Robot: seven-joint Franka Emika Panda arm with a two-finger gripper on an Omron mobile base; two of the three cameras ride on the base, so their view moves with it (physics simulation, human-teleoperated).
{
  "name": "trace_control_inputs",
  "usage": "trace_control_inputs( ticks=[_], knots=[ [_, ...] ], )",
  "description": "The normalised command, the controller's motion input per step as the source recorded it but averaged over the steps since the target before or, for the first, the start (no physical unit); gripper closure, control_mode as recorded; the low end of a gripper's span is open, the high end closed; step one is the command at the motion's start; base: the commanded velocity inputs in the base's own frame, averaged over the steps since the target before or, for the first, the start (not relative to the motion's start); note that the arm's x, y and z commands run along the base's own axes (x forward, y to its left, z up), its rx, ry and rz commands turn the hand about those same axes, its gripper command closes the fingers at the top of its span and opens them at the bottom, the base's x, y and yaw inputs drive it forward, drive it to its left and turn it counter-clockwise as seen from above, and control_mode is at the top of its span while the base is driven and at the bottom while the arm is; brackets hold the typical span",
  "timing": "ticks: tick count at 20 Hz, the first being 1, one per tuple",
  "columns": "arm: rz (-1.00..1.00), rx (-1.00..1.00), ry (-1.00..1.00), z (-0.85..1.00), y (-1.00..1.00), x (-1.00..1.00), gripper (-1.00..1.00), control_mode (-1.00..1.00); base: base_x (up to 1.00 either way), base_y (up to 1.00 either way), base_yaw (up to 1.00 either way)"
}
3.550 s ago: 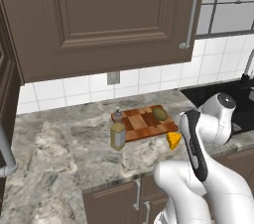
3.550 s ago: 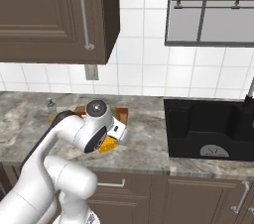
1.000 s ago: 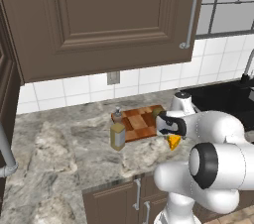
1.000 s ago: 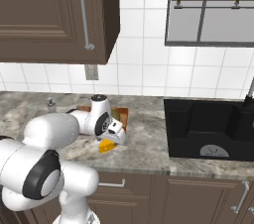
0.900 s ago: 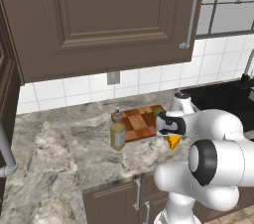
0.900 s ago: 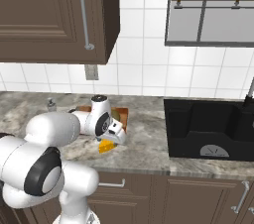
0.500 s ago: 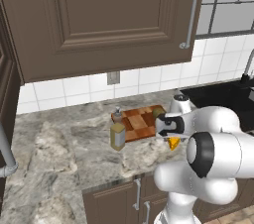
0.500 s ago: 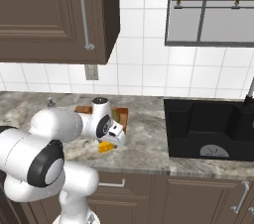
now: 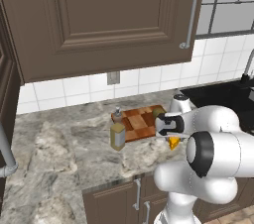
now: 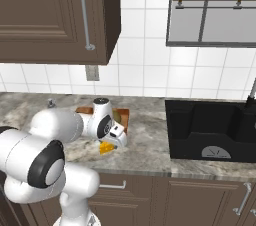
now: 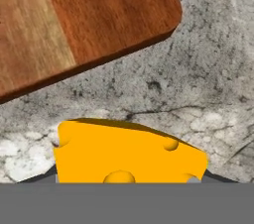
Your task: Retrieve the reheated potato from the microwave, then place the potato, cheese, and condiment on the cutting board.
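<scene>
We see the end effector [image 10: 111, 142] down over the cheese [image 11: 126, 153] near the bench front edge, narrower than a second ago, closing in; firm grip can't be confirmed. So cheese pickup is starting. The wedge lies flat just off the cutting board [image 9: 141, 121] corner, long axis roughly along the bench front. The condiment [image 9: 117, 133] stands upright at the board's far end.

White arm folded low, gripper [image 10: 111, 145] pointing down (jaw state unclear).
</scene>
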Motion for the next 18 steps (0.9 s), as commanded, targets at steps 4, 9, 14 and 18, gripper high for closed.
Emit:
trace_control_inputs(
  ticks=[4, 9, 14, 18],
  knots=[
    [0.00, 0.00, 0.00, 0.33, 0.11, 0.02, 1.00, -1.00, 0.00, 0.00, 0.00],
    [0.02, 0.00, 0.00, 0.36, 0.26, 0.16, 1.00, -1.00, 0.00, 0.00, 0.00],
    [0.07, 0.00, 0.00, 0.22, 0.26, 0.40, 1.00, -1.00, 0.00, 0.00, 0.00],
    [0.11, 0.00, 0.00, 0.06, 0.19, 0.57, 1.00, -1.00, 0.00, 0.00, 0.00]
  ],
)
